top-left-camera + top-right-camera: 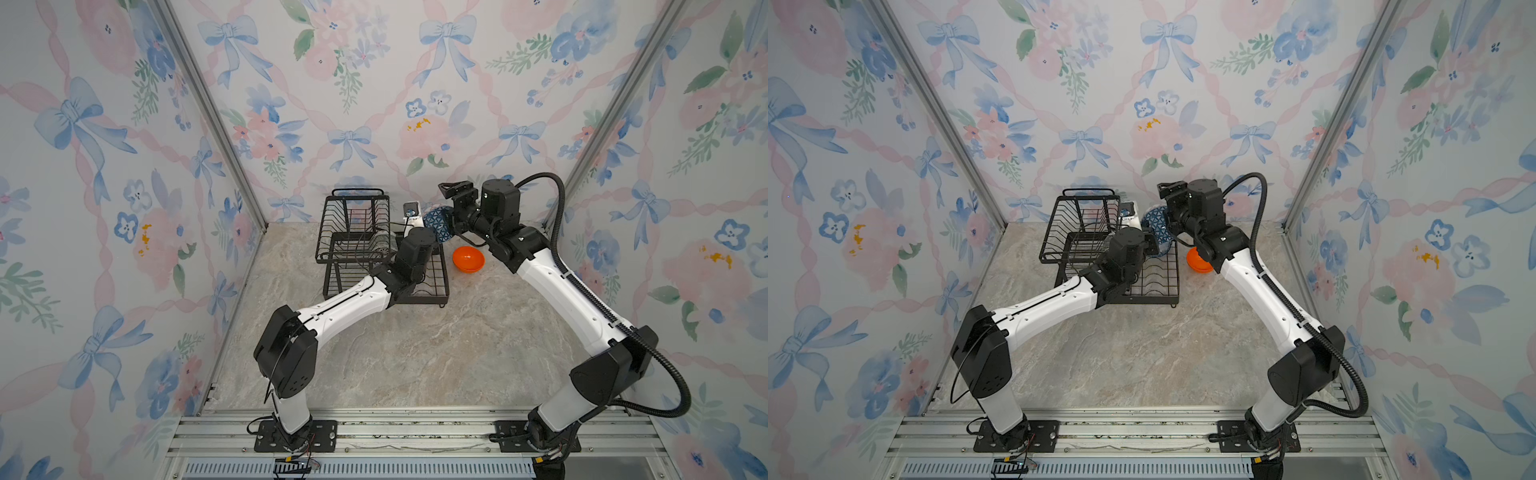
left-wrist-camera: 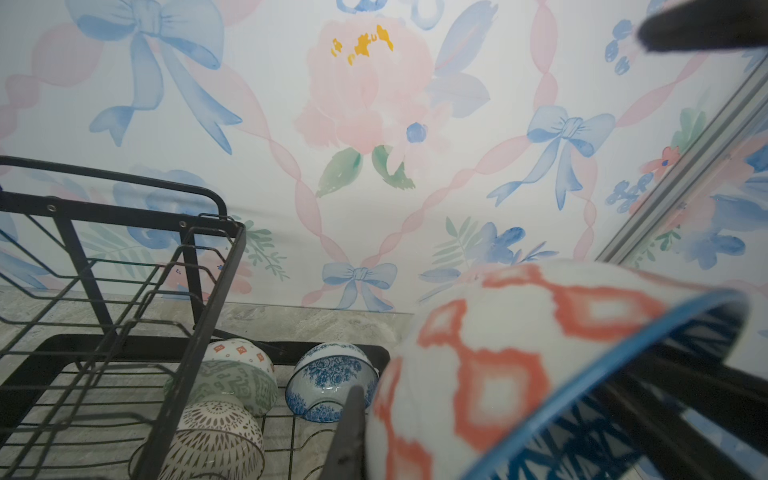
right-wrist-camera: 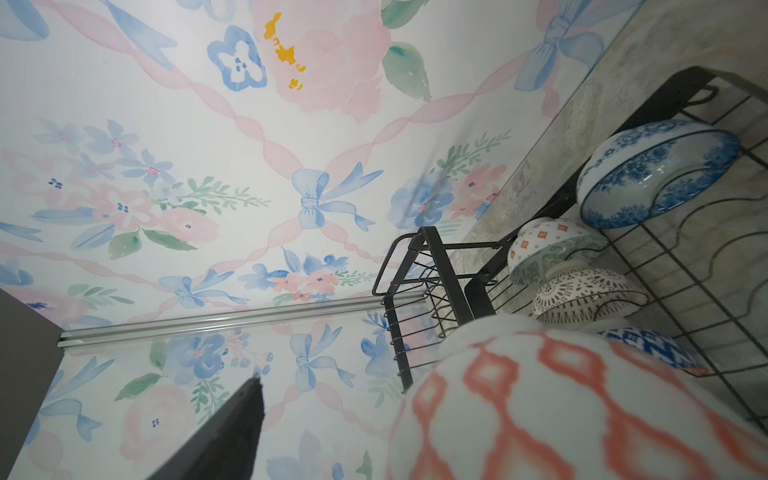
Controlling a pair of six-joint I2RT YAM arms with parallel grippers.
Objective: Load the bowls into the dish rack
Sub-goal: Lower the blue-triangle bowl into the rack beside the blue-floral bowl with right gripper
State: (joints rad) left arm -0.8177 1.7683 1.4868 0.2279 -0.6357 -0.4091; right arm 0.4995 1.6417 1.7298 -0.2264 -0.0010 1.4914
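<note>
the marble tabletop (image 1: 415,353) carries the dish rack (image 1: 445,278) close to the back wall. both arms reach to one place, at the right end of the rack above its lower tray. the left arm lies low and stretched across the front of the tray, with the wrist raised. the right arm comes in from its own side and bends the wrist inward, so that its hand points toward the other hand.

in the lower tray four bowls stand on edge between the wavy wires, i think so that they cannot roll. the floral bowl (image 2: 332,374) stands alone. beside it the orange-square bowl (image 2: 239,351), the brown lattice bowl (image 2: 212,440) and a blue-and-white patterned bowl stand close, one behind the other.

the plain orange bowl (image 1: 468,257) sits upright on the tabletop just beside the rack, not yet loaded.

the blue triangle bowl (image 1: 436,224) is in the air between the hands, tilted on its side. it seems blue inside and orange-and-white outside. the left hand (image 2: 486,386) is closed narrow on its wall near the rim, which keeps it edge-on as a slot needs. the right hand (image 1: 449,223) is close with jaws apart. one finger (image 3: 245,415) is clear of the bowl, and the other is hidden. it looks like a handing-over, but i cannot tell the direction.
</note>
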